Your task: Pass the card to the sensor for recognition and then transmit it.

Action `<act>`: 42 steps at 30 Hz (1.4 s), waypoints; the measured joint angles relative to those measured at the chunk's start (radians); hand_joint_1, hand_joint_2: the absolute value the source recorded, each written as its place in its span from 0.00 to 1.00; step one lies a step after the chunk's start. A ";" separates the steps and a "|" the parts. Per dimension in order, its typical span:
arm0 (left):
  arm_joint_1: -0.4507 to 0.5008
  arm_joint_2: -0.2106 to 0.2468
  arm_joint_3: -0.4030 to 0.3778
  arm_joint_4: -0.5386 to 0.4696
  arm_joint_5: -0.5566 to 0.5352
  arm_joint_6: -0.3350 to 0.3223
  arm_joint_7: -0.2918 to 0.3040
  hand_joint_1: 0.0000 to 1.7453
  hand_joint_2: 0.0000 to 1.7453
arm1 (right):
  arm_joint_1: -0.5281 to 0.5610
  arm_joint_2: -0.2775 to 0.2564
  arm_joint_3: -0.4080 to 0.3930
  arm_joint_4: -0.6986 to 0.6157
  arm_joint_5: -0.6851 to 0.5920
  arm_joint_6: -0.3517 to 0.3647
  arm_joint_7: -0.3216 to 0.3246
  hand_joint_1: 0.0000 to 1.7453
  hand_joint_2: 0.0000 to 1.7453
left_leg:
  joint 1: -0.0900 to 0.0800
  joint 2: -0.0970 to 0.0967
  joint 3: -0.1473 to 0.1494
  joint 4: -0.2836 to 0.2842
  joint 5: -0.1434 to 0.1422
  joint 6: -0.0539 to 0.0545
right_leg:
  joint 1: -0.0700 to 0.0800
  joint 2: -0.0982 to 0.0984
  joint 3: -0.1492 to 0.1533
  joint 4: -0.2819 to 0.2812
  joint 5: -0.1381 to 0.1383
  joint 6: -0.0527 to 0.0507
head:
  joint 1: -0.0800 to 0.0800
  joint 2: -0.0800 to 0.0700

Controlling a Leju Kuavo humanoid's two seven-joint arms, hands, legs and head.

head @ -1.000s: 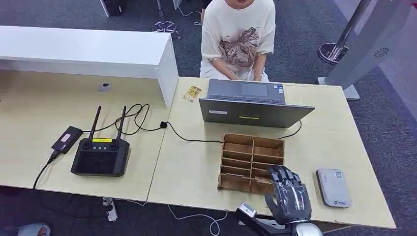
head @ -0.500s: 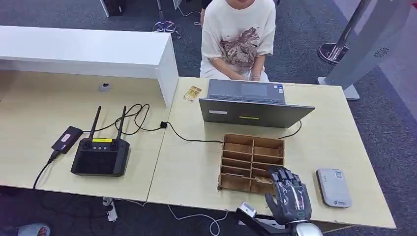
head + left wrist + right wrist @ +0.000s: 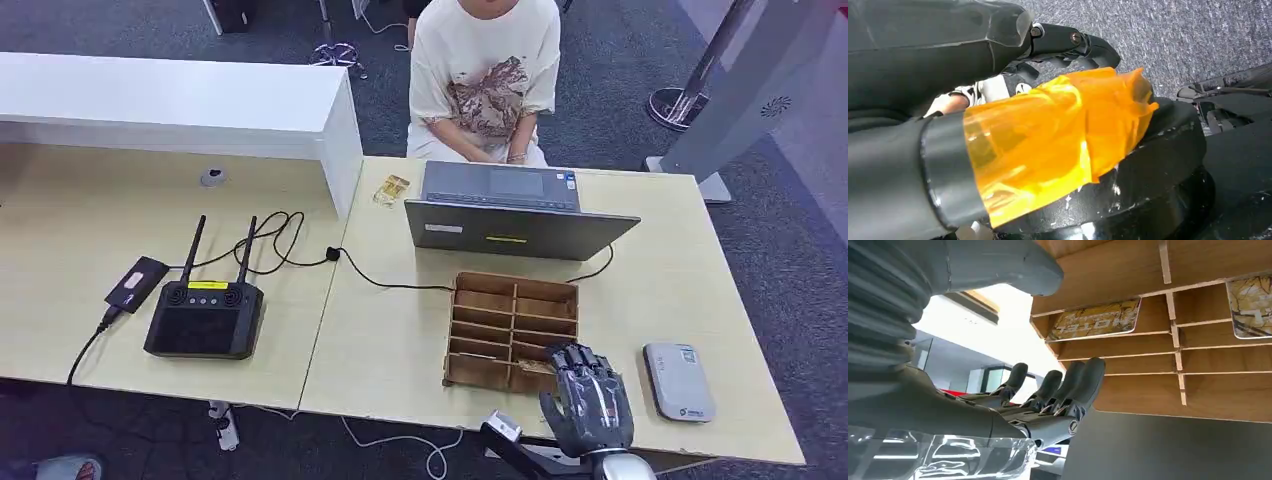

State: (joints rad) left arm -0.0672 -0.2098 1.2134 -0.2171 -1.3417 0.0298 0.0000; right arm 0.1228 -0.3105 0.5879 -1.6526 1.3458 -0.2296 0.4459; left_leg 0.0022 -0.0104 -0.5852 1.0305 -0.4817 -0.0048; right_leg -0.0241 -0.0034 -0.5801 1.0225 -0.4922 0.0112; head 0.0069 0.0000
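Observation:
A wooden card rack [image 3: 512,330] with several slots stands on the desk in front of the laptop. In the right wrist view a gold card printed HOTEL [image 3: 1095,320] lies in one slot and a second card [image 3: 1250,305] in a neighbouring slot. My right hand [image 3: 588,402] hovers at the rack's near right corner, fingers [image 3: 1068,385] extended and apart, holding nothing. The grey-white sensor pad [image 3: 679,381] lies flat just right of that hand. My left hand [image 3: 1013,135] hangs low with orange tape around its thumb and nothing in it.
A person in a printed T-shirt [image 3: 485,75] sits behind the grey laptop [image 3: 515,212]. A black remote with two antennas [image 3: 205,315], a small black box [image 3: 135,283] and cables lie on the left desk. A small gold packet [image 3: 391,189] rests near the white counter [image 3: 170,100].
My right hand has stayed at the rack's corner. The rest of the scene is unchanged.

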 joint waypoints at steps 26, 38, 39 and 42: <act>0.000 0.000 0.000 0.000 -0.011 0.000 0.000 0.00 0.00 | -0.002 0.025 -0.011 0.020 0.040 -0.117 -0.061 0.92 1.00 | 0.000 0.000 0.000 0.000 0.000 0.000 | 0.000 0.000 0.000 0.000 0.000 0.000 | 0.000 0.000; 0.000 0.000 0.000 0.000 -0.007 0.000 -0.003 0.00 0.00 | 0.004 0.050 -0.020 0.021 -0.023 -0.206 -0.128 0.97 1.00 | 0.000 0.000 0.000 0.000 0.000 0.000 | 0.000 0.000 0.000 0.000 0.000 0.000 | 0.000 0.000; 0.000 0.000 0.000 0.000 -0.007 0.000 -0.003 0.00 0.00 | 0.006 0.050 -0.020 0.016 -0.024 -0.215 -0.137 0.97 1.00 | 0.000 0.000 0.000 0.000 0.000 0.000 | 0.000 0.000 0.000 0.000 0.000 0.000 | 0.000 0.000; 0.000 0.000 0.000 0.000 -0.007 0.000 -0.010 0.00 0.00 | 0.007 0.050 -0.020 0.005 -0.027 -0.233 -0.156 0.97 1.00 | 0.000 0.000 0.000 0.000 0.000 0.000 | 0.000 0.000 0.000 0.000 0.000 0.000 | 0.000 0.000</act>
State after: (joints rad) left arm -0.0670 -0.2094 1.2135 -0.2171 -1.3485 0.0294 -0.0095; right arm 0.1303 -0.2609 0.5680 -1.6480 1.3184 -0.4627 0.2895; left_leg 0.0022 -0.0103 -0.5851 1.0304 -0.4817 -0.0049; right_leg -0.0240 -0.0032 -0.5802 1.0225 -0.4923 0.0111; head 0.0069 0.0000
